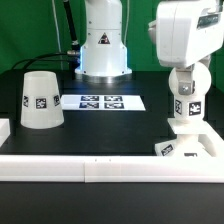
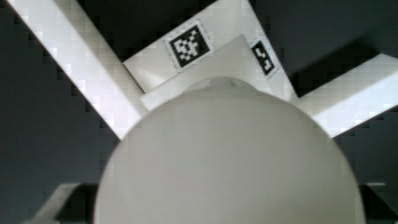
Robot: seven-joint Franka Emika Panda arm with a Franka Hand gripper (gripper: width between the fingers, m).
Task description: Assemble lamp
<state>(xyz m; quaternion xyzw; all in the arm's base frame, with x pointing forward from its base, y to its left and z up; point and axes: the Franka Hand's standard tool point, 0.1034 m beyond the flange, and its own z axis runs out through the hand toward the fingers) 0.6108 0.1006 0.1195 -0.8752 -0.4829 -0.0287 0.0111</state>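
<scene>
**At the Walled Corner: Bulb Held to the Base**

Toward the exterior view's right, the gripper is seen lowered over the base, which is tucked into the corner formed by the white border rails. The bulb is stood upright between hand and base, apparently seated on or entering the base. In the wrist view the frame is almost filled by the rounded top of the bulb, with the tagged base glimpsed beyond it. The hand stands wide around the bulb, and the bulb is gripped.

The shade is left standing on the black table, well apart at the exterior view's left, to the left of the marker board.

The step in hand is judged to be the joining of bulb to base. Next, the stem would need to be kept plumb and seated fully; only then could the shade be fetched and set over the bulb.
</scene>
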